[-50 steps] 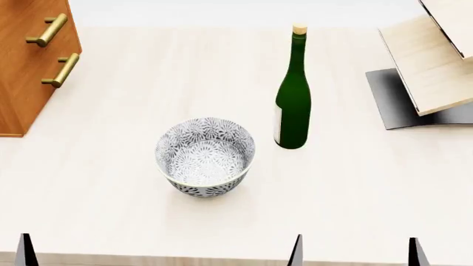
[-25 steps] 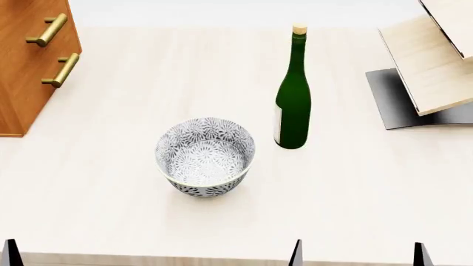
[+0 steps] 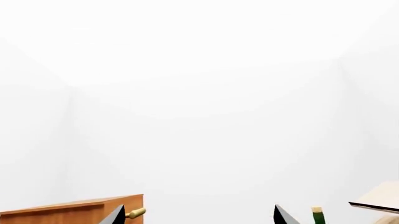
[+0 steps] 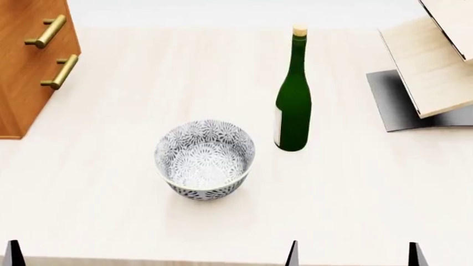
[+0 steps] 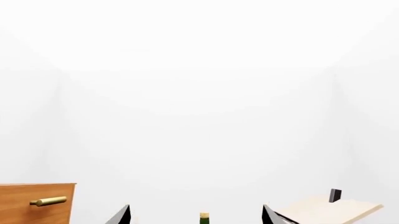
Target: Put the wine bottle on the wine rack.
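The wine bottle (image 4: pixel 293 100) stands upright on the pale table, dark green with a tan cork, right of the bowl. The wine rack (image 4: pixel 432 64) with slanted light boards on a grey base stands at the far right. My right gripper (image 4: pixel 355 255) is open and empty at the table's front edge, well short of the bottle. In the right wrist view (image 5: pixel 195 216) the bottle's cork (image 5: pixel 204 216) shows between its jaws, far off. My left gripper (image 3: pixel 198 217) is open and empty; one fingertip (image 4: pixel 11 254) shows at the front left. The bottle top (image 3: pixel 318 215) and a rack board (image 3: pixel 381 198) show in the left wrist view.
A patterned grey and white bowl (image 4: pixel 205 158) sits in front of and left of the bottle. A brown drawer cabinet (image 4: pixel 22 72) with brass handles stands at the far left. The table's front edge (image 4: pixel 148 259) runs along the bottom of the head view.
The left fingertip has slid left along the front edge. The head view has shifted slightly. The bottle, bowl and rack have not moved on the table.
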Controlling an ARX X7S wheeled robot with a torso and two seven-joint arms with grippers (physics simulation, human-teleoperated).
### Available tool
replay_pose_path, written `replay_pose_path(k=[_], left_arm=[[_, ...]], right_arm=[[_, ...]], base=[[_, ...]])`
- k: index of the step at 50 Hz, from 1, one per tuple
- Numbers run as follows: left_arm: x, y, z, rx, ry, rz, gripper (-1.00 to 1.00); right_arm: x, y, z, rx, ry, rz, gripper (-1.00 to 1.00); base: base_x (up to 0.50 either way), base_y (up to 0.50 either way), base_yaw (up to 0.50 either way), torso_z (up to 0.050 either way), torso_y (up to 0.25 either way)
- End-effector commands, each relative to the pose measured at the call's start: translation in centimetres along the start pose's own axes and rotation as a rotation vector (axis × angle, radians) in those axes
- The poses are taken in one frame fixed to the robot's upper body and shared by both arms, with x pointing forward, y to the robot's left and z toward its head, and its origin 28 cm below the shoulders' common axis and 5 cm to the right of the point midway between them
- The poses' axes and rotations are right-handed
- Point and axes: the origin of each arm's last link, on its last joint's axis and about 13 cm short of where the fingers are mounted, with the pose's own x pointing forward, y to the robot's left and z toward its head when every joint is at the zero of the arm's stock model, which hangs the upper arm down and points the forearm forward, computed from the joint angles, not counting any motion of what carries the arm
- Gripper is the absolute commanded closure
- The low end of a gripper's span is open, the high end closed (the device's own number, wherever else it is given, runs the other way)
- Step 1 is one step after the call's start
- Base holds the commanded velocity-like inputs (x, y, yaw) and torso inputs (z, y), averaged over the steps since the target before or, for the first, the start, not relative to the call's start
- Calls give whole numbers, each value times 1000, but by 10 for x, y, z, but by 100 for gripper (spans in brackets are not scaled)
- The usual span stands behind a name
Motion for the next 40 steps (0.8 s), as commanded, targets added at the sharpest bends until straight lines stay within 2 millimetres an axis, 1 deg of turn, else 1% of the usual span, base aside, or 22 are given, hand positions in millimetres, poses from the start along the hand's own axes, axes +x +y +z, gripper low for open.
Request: replay_pose_path(k=[1, 40], left_arm=[[0, 0, 0, -1, 2, -4, -100], [0, -2, 1, 4, -2, -22, -100]], right_arm=[[0, 0, -1, 4, 3, 2, -100], [1, 1, -4, 9, 23, 8, -100]], base=[[62, 0, 0, 0, 0], [63, 0, 0, 0, 0]])
